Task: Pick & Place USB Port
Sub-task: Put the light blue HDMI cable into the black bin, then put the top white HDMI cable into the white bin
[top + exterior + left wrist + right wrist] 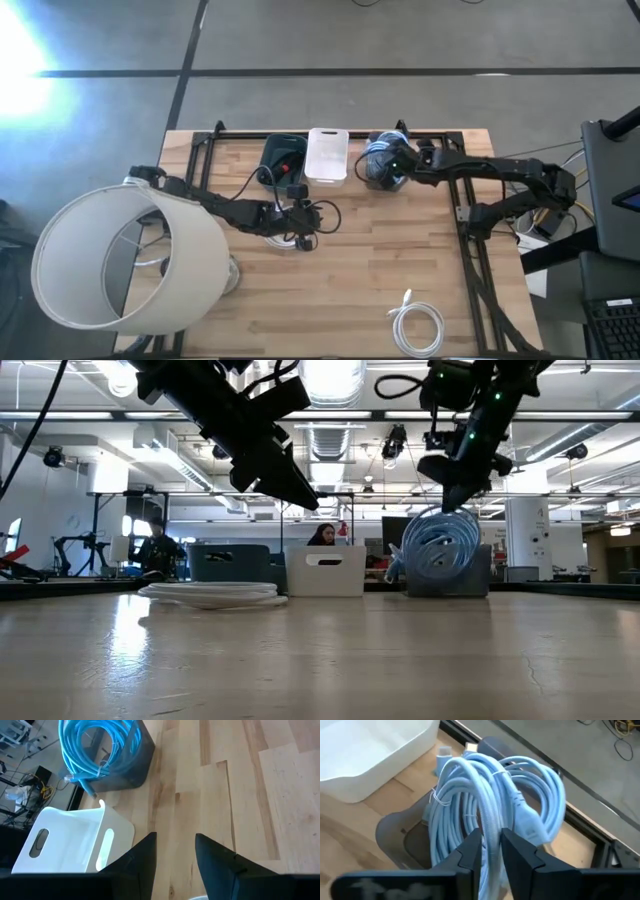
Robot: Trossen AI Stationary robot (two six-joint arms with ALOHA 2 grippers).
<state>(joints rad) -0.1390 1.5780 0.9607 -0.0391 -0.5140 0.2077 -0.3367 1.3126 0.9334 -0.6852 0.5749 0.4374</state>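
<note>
Right gripper point(491, 851) clamps the blue cable coil point(495, 805) over the grey bin point(383, 172).
Bin sits at table's twelve o'clock; left gripper point(175, 852), fingers apart, hovers mid-table.

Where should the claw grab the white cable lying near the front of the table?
Probably from straight above, pinching across the bundled loops of the white cable. It lies flat in a coil with nothing beside it, and the strands run together along the coil's side, so the claw can close over them. The loose plug end looks thinner and likelier to slip.
</note>
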